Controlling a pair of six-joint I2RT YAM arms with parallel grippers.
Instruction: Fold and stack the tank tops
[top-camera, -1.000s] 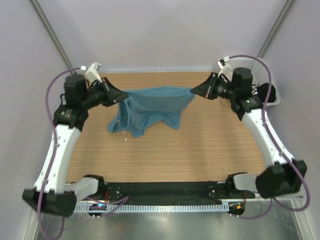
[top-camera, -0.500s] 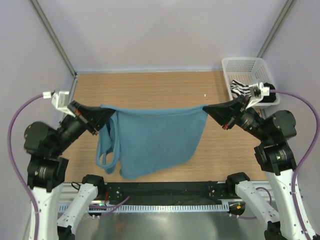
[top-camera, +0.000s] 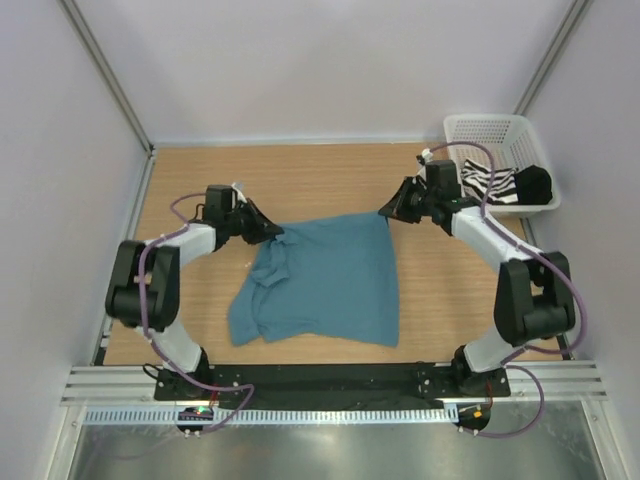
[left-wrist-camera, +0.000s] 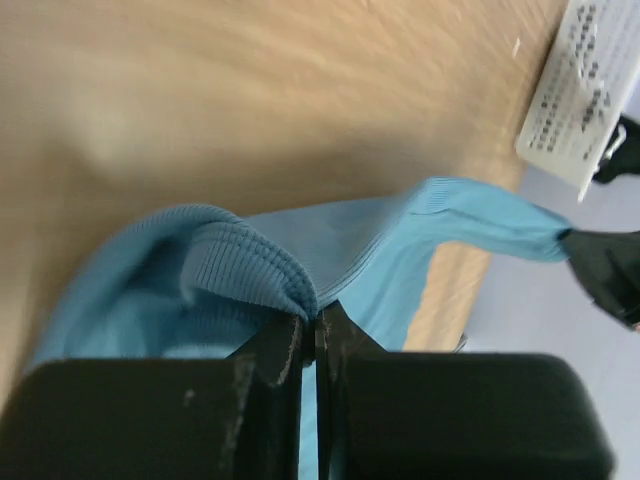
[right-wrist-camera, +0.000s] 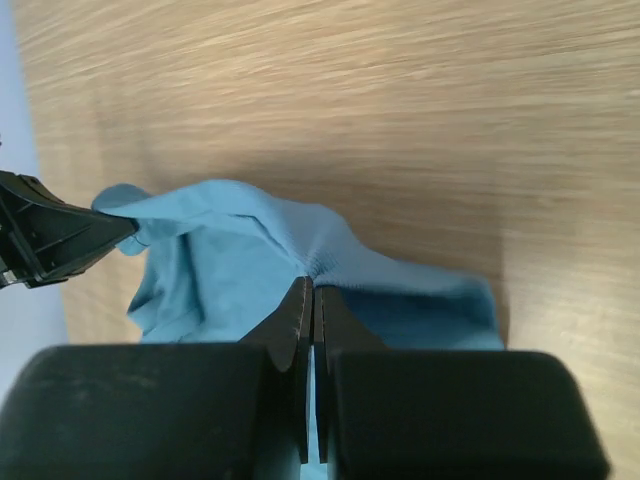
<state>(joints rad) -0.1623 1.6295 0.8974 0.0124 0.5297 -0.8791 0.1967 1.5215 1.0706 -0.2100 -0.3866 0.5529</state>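
two pincers (top-camera: 274, 234) (top-camera: 386, 212) at teal top (top-camera: 335, 285) far corners

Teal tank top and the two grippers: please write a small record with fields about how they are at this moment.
teal tank top: lying mostly flat on the table, bunched along its left side
left gripper: shut on the top's far left corner
right gripper: shut on the top's far right corner
striped tank top: inside the basket
folding: not yet done

teal-blue tank top (top-camera: 330, 285), black-and-white striped tank top (top-camera: 482, 183), white basket (top-camera: 485, 119)
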